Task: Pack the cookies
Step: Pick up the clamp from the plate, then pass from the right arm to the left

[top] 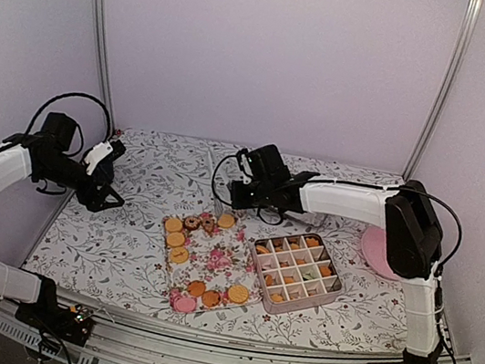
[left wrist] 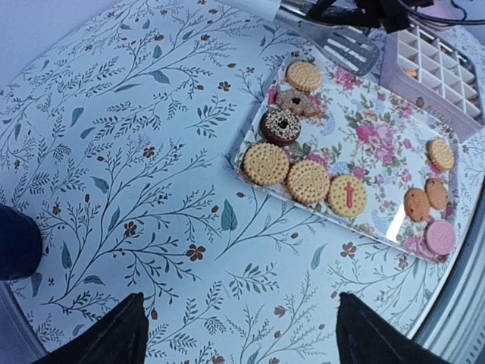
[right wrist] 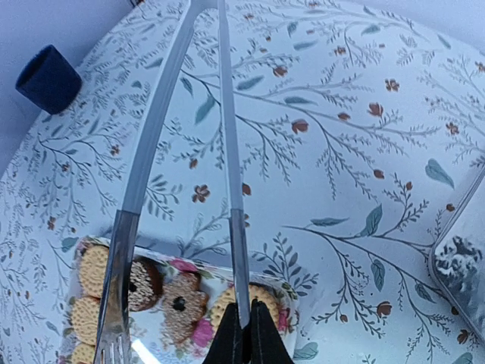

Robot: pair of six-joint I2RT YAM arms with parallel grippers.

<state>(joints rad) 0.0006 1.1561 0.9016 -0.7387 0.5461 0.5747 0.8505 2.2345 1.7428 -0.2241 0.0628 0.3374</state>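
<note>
Several cookies point(top: 180, 240), mostly orange-tan with a pink and a dark brown one, lie on a floral tray point(top: 215, 256). A pink divided box point(top: 295, 272) to its right holds more cookies. My right gripper point(top: 233, 192) is shut on metal tongs point(right wrist: 227, 152), whose tips hang over the tray's far end beside the cookies point(right wrist: 182, 303). The tongs' slotted end point(left wrist: 352, 49) also shows in the left wrist view. My left gripper point(left wrist: 239, 334) is open and empty, above the cloth left of the tray point(left wrist: 379, 144) and its cookies point(left wrist: 307, 180).
A large pink plate point(top: 377, 251) lies at the right, behind my right arm. A dark blue cylinder point(right wrist: 48, 78) stands at the far left near my left arm. A floral cloth point(top: 132, 238) covers the table. White walls and metal posts enclose the back.
</note>
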